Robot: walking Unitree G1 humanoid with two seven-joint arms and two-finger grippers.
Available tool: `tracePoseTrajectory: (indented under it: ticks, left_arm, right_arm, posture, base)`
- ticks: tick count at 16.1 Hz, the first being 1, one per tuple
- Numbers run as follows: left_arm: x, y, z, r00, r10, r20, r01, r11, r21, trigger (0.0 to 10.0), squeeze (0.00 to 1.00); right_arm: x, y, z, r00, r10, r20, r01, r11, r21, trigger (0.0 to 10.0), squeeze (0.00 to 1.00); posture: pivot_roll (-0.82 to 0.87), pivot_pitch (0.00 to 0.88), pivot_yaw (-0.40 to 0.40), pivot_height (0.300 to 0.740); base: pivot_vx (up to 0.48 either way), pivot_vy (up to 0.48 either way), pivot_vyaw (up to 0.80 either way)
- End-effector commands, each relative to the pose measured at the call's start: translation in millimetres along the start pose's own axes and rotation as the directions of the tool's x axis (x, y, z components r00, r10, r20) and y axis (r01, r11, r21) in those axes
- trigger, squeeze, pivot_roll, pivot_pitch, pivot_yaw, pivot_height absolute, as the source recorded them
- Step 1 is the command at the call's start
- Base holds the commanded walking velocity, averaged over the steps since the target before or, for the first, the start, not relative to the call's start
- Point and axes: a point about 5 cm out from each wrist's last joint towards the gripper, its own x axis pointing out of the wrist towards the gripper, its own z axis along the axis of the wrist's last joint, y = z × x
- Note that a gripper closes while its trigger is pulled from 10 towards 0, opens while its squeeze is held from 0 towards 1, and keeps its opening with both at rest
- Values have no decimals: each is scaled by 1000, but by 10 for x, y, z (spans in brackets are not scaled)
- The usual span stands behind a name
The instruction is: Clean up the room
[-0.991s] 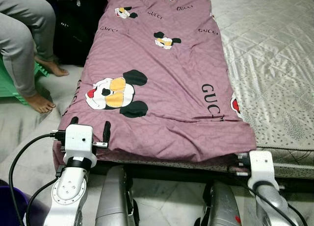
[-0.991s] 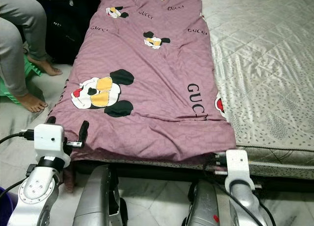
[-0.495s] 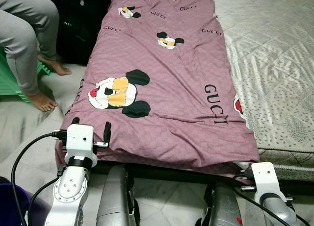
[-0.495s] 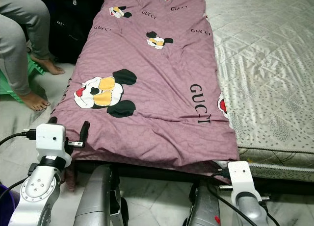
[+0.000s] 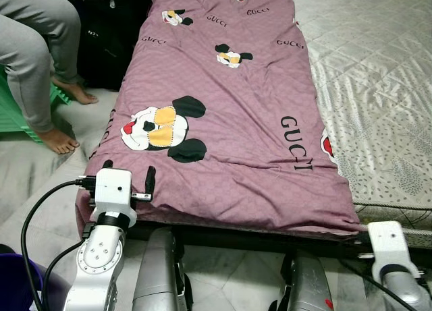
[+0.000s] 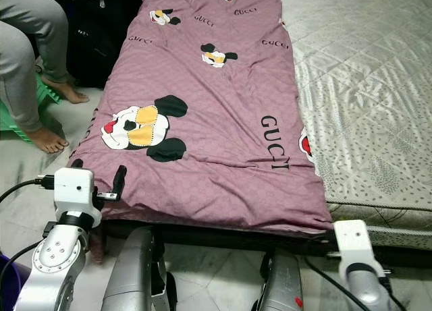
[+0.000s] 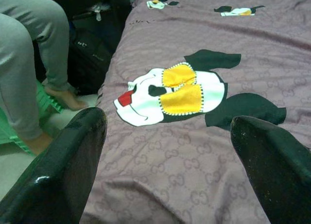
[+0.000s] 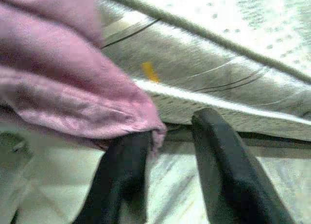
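Observation:
A mauve blanket [image 5: 223,122] printed with cartoon mice lies flat along the left side of a silver-grey quilted mattress [image 5: 378,68]. My left gripper [image 5: 128,168] is open at the blanket's near left corner, its two fingers [image 7: 63,170] spread wide over the cloth. My right arm's white wrist block [image 5: 386,240] sits low, below the blanket's near right corner. In the right wrist view my right gripper [image 8: 172,129] is open; the blanket's corner [image 8: 73,88] hangs against one finger [image 8: 126,170], with nothing between the two.
A person's grey-trousered legs [image 5: 34,48] and bare feet rest by a green stool [image 5: 10,112] at the left. A black bag [image 5: 108,34] stands beside the bed. A purple bin [image 5: 13,284] is near my left arm. Marble floor lies below.
My right arm has moved right, away from the blanket's near right corner. The left gripper has stayed at the left corner. The camera shifted slightly.

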Motion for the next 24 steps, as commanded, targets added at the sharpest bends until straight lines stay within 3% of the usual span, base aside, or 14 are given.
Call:
tracePoseTrajectory:
  ticks: [1, 5, 7, 9, 11, 14, 15, 16, 17, 19, 20, 22, 23, 24]
  left_arm:
    - [-4, 21, -28, 1000, 3, -9, -3, 1000, -2, 10000, 0]
    - [20, 6, -24, 1000, -4, -5, 4, 1000, -5, 10000, 0]
    - [33, 9, -30, 1000, -4, -6, 4, 1000, -6, 10000, 0]
    - [39, 0, -31, 1000, -9, -6, 9, 1000, -9, 10000, 0]
    - [54, -8, -37, 1000, -13, -5, 13, 1000, -17, 10000, 0]
    - [84, -24, -51, 1000, -17, -6, 16, 1000, -24, 10000, 0]
    - [95, -28, -50, 1000, -19, -5, 18, 1000, -25, 10000, 0]
    - [123, -35, -33, 1000, -17, 8, 17, 999, -29, 10000, 0]
    - [132, -38, -30, 1000, -15, 10, 16, 999, -30, 10000, 0]
    - [173, -61, -2, 1000, -6, 26, 7, 999, -44, 10000, 0]
    - [196, -85, 19, 999, 0, 39, 2, 999, -53, 10000, 0]
    - [204, -92, 26, 999, 6, 42, -3, 998, -58, 10000, 0]
    - [209, -88, 39, 998, 18, 52, -15, 998, -66, 10000, 0]
    - [213, -87, 43, 998, 22, 55, -18, 998, -67, 10000, 0]
  right_arm:
    - [4, -241, 83, 993, -105, 48, 105, 995, 5, 10000, 1000]
    - [-4, -325, 370, 975, -132, 177, 130, 991, 21, 10000, 1000]
    - [-48, -275, 469, 971, -67, 230, 65, 998, 19, 10000, 1000]
    - [-167, -198, 375, 971, 30, 236, -29, 1000, -4, 10000, 1000]
    - [-433, -158, 142, 960, 138, 245, -128, 990, -56, 10000, 1000]
    - [-658, -175, 150, 903, 218, 370, -164, 971, -173, 10000, 1000]
    - [-674, -187, 187, 902, 207, 378, -157, 975, -160, 10000, 1000]
    - [-627, -237, 380, 910, 111, 399, -110, 994, -24, 10000, 1000]
    - [-607, -214, 486, 899, 103, 426, -116, 993, 5, 10000, 1000]
    - [-540, 12, 886, 841, 143, 522, -234, 966, 112, 10000, 1000]
    - [-492, 336, 1149, 790, 247, 561, -408, 895, 180, 10000, 1000]
    - [-433, 571, 1264, 760, 330, 560, -498, 850, 174, 10000, 1000]
    - [-317, 929, 1488, 743, 408, 531, -588, 777, 226, 10000, 1000]
    - [-273, 1034, 1571, 747, 420, 515, -598, 763, 245, 10000, 1000]
  posture:
    - [6, 141, 51, 553]
    - [-6, 140, 55, 553]
    - [-15, 139, 53, 553]
    - [-25, 138, 48, 553]
    - [-35, 137, 42, 553]
    - [-63, 133, 49, 553]
    - [-70, 132, 53, 553]
    - [-74, 130, 55, 553]
    - [-77, 127, 56, 553]
    - [-79, 118, 55, 553]
    - [-70, 108, 52, 553]
    - [-62, 103, 48, 553]
    - [-52, 99, 43, 553]
    - [-45, 97, 40, 553]
  base:
    - [0, 0, 0]
    - [0, 0, 0]
    - [0, 0, 0]
    - [0, 0, 0]
    - [0, 0, 0]
    - [0, 0, 0]
    - [0, 0, 0]
    - [0, 0, 0]
    - [0, 0, 0]
    - [0, 0, 0]
    - [0, 0, 0]
    - [0, 0, 0]
    - [0, 0, 0]
    - [0, 0, 0]
